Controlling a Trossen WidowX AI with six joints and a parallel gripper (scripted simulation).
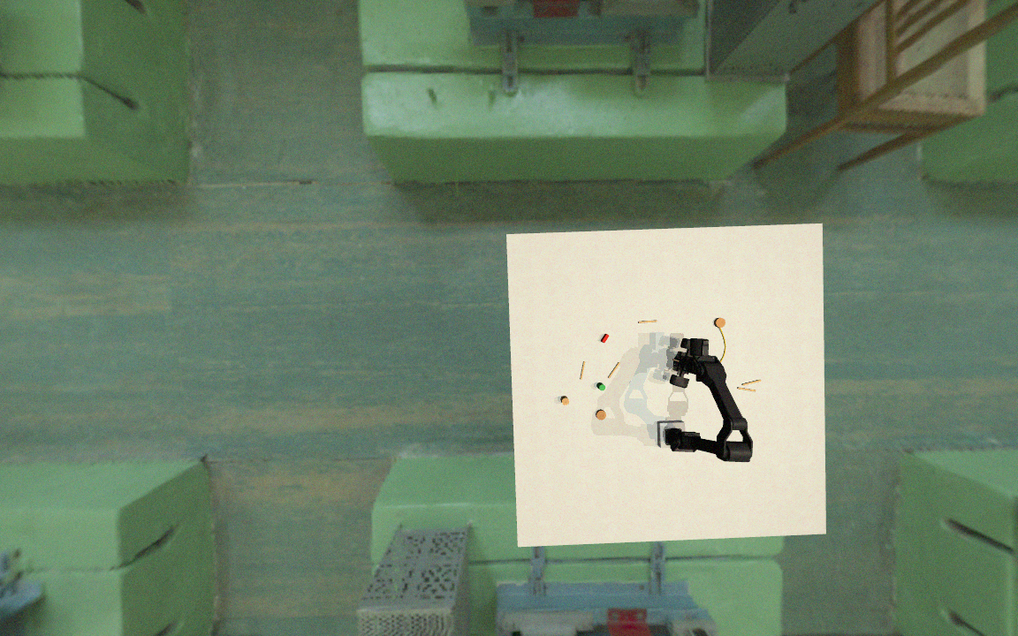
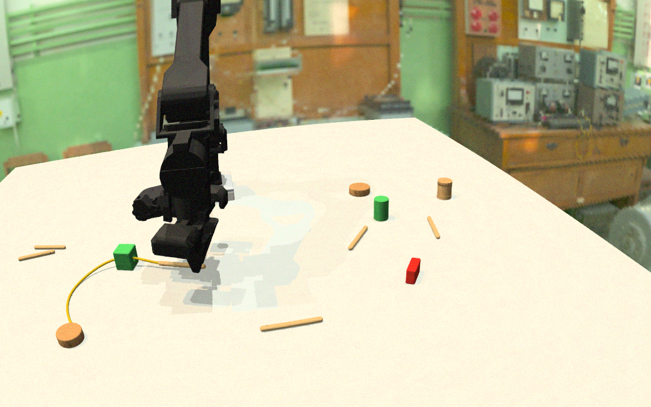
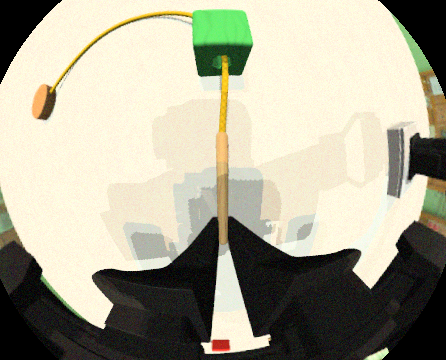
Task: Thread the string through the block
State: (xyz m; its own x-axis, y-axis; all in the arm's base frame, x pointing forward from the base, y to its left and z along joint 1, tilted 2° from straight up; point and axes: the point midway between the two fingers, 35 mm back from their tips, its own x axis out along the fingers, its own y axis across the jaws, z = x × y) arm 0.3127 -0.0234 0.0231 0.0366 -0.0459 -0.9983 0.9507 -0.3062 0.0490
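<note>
My gripper (image 2: 196, 266) (image 3: 222, 221) is shut on the wooden stick (image 2: 168, 263) (image 3: 222, 172), near its far end from the string, a little above the table. The green block (image 2: 125, 257) (image 3: 222, 30) stands upright on the table, apart from the stick and the fingers. The yellow string (image 2: 81, 282) (image 3: 98, 41) (image 1: 725, 341) curves from the round wooden button (image 1: 719, 322) (image 2: 69, 335) (image 3: 43, 102) to one side of the block. It comes out of the hole on the other side and runs straight to the stick. The arm hides the block in the top view.
Two loose sticks (image 2: 37, 255) (image 2: 50, 247) lie beyond the block. Another stick (image 2: 291, 324) lies at the front. A red block (image 2: 412, 271) (image 1: 604, 338), a green cylinder (image 2: 381, 208) (image 1: 600, 386), a wooden disc (image 2: 359, 189), a small barrel (image 2: 444, 189) and two more sticks (image 2: 358, 237) (image 2: 433, 227) are at the right.
</note>
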